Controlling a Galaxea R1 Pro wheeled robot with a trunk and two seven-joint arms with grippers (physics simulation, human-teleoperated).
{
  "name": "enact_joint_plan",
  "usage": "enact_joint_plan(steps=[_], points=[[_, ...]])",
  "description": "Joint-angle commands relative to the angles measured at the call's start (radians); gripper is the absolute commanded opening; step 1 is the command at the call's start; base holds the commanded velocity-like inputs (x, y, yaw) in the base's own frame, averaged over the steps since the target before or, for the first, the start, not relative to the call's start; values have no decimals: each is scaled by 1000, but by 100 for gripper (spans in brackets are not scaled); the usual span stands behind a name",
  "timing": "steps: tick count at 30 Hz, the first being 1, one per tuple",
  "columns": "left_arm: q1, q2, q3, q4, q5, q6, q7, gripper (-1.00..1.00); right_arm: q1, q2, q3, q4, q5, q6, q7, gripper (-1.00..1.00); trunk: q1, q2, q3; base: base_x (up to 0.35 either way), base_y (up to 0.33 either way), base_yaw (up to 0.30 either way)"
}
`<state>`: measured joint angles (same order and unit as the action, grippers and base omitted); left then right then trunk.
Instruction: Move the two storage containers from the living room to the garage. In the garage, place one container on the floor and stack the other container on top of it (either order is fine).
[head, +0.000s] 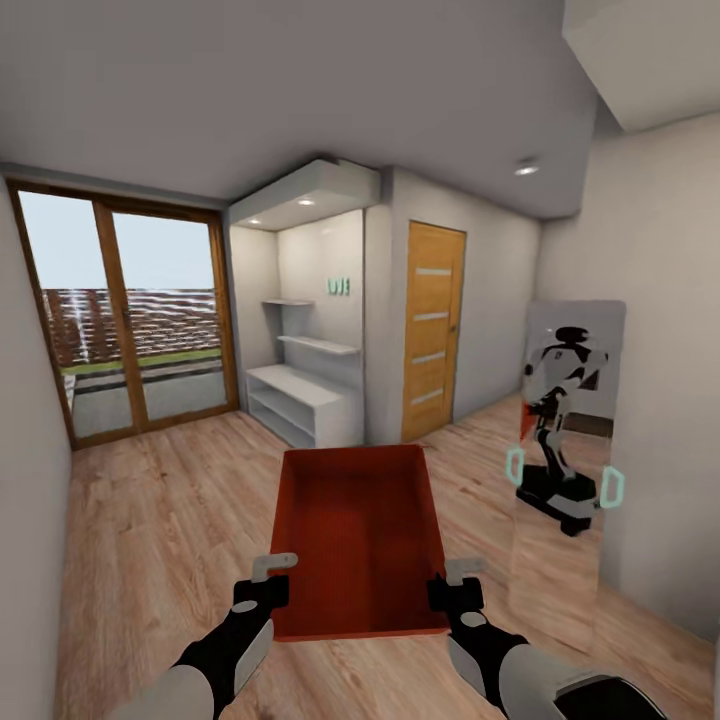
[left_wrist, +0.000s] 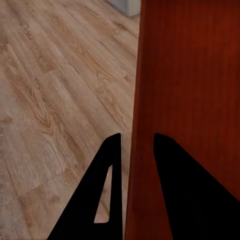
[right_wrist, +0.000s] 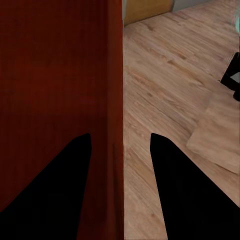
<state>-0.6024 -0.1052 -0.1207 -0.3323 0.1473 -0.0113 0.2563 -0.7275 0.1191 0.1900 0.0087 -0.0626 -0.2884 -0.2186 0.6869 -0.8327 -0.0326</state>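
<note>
One orange-red storage container (head: 360, 530), open-topped and empty, is held level in front of me above light wood planks. My left gripper (head: 265, 590) is shut on its left wall near the near corner. My right gripper (head: 455, 592) is shut on its right wall. In the left wrist view the gripper (left_wrist: 135, 142) straddles the wall of the container (left_wrist: 190, 75), one finger on each side. The right wrist view shows the same hold, with the gripper (right_wrist: 120, 140) on the container (right_wrist: 55, 65). The garage and its concrete floor are out of view.
Glass sliding doors (head: 130, 320) stand at the far left, and a white shelf alcove (head: 300, 400) lies straight ahead. A shut wooden door (head: 433, 330) is beside it. A tall mirror (head: 570, 450) on the right wall reflects the robot. Wood flooring (head: 160, 520) lies open to the left.
</note>
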Motion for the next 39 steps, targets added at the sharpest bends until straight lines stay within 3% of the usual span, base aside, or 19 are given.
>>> enact_joint_plan(steps=[1, 14, 39], points=[[0, 52, 10, 1, 8, -1, 24, -100, -1, 1, -47, -3, 21, -101, 22, -100, 1, -1, -2, 321, 0, 281], [0, 52, 10, 0, 8, -1, 24, -100, -1, 1, -47, -3, 21, -101, 22, -100, 1, -1, -2, 321, 0, 70], [0, 52, 10, 0, 8, 0, 24, -100, -1, 2, -47, -3, 21, -101, 22, -100, 1, -1, -2, 321, 0, -35]])
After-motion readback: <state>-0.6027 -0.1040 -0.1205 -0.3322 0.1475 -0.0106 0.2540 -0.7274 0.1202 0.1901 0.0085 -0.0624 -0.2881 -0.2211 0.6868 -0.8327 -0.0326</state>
